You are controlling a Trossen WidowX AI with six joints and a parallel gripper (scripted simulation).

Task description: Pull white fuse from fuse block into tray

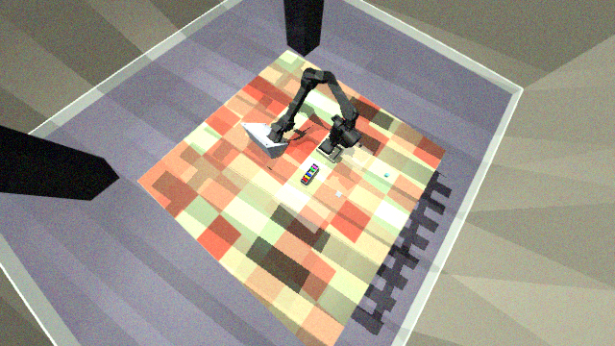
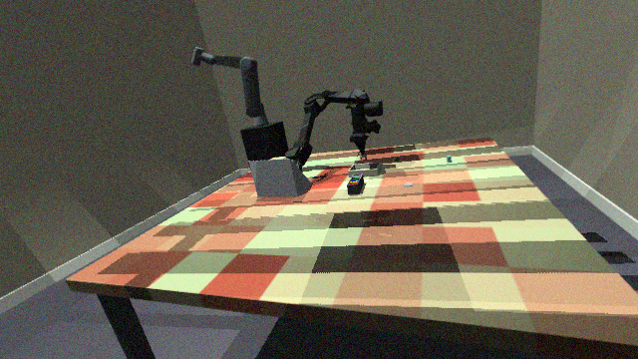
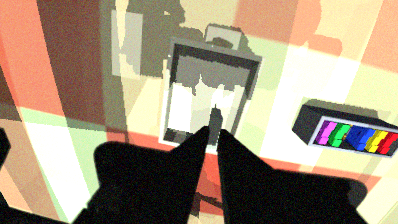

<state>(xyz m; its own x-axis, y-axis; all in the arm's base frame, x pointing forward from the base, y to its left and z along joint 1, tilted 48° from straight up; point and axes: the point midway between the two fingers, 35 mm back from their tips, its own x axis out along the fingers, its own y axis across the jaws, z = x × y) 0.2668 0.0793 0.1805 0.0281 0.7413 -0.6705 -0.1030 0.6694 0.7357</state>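
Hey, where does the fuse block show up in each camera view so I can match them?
Top: the fuse block sits just right of centre, below the tray.
Exterior: it is the small dark block at mid-table, in front of the tray.
Wrist: it lies at the right edge, coloured fuses showing, right of the tray.
Shared landmark: the grey tray under the end effector.

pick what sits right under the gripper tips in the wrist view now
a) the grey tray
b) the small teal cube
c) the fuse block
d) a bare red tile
a: the gripper, shut on a thin fuse, hangs over the open tray, while the fuse block lies off to the right.
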